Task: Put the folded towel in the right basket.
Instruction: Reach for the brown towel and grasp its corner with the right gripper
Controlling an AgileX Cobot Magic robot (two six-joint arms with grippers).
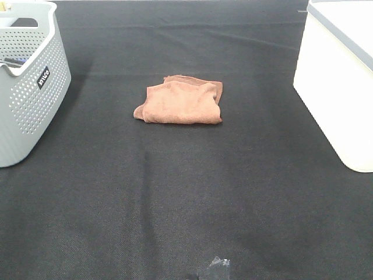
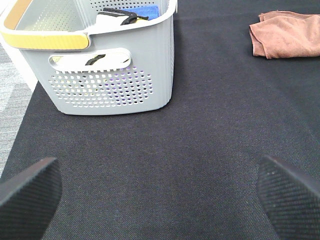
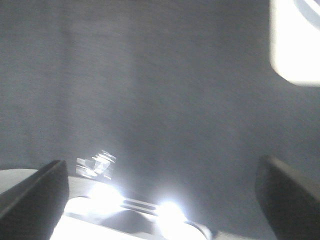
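Our left end effector (image 2: 157,172) stands open, its two dark textured fingers (image 2: 30,192) spread wide with only bare tabletop (image 2: 165,150) between them. It holds nothing and hovers over the black cloth. The folded towel (image 2: 286,32) lies well apart from it, ahead and off towards the side of one finger, with a broad stretch of cloth in between.

Our right end effector (image 3: 160,172) is also spread wide and empty. Its wrist picture is blurred and washed by glare, so we make out little more than grey cloth between the fingers (image 3: 35,195). A corner of the white basket (image 3: 295,45) shows far ahead.

From the high camera, we see the rust-brown towel (image 1: 180,102) flat on the tabletop (image 1: 175,204), folded into a loose rectangle with one layer peeking out along its far edge. It touches neither basket.

The white basket (image 1: 332,87) stands well to the right of the towel, smooth-walled with a grey rim. The grey perforated basket (image 1: 29,87) stands well to the left of the towel. It carries a small dark label (image 1: 44,77) on the wall that faces the towel. The left wrist view shows a yellow handle (image 2: 45,40) on the grey basket and, inside it, a blue item (image 2: 142,11) beside some dark pieces we cannot identify.
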